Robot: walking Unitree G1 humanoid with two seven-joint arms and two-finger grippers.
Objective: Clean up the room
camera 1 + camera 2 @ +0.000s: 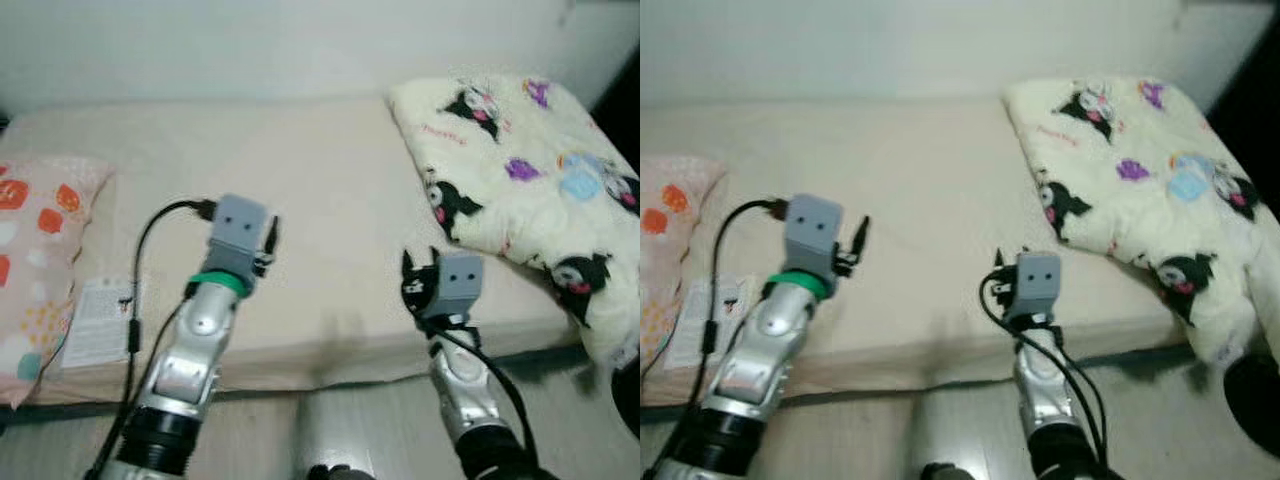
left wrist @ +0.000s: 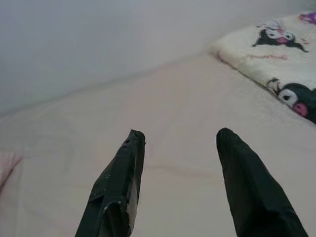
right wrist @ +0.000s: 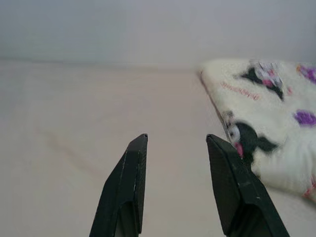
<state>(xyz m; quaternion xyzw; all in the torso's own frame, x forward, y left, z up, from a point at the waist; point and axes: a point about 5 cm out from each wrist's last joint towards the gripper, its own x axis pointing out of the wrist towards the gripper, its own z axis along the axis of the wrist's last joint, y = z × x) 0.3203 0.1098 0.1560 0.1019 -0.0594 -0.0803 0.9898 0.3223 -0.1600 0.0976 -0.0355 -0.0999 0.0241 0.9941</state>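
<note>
Soft even indoor light, low-res & slightly blurry, no glare, dark corner at right edge

On the bed (image 1: 320, 190), a pillow (image 1: 40, 260) lies at the left end and a folded blanket (image 1: 520, 170) at the right. A wall (image 1: 300, 40) is behind the bed.

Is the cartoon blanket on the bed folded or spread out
Folded. The blanket sits as a thick, compact bundle at the bed's right end, one edge drooping over the side.
</note>
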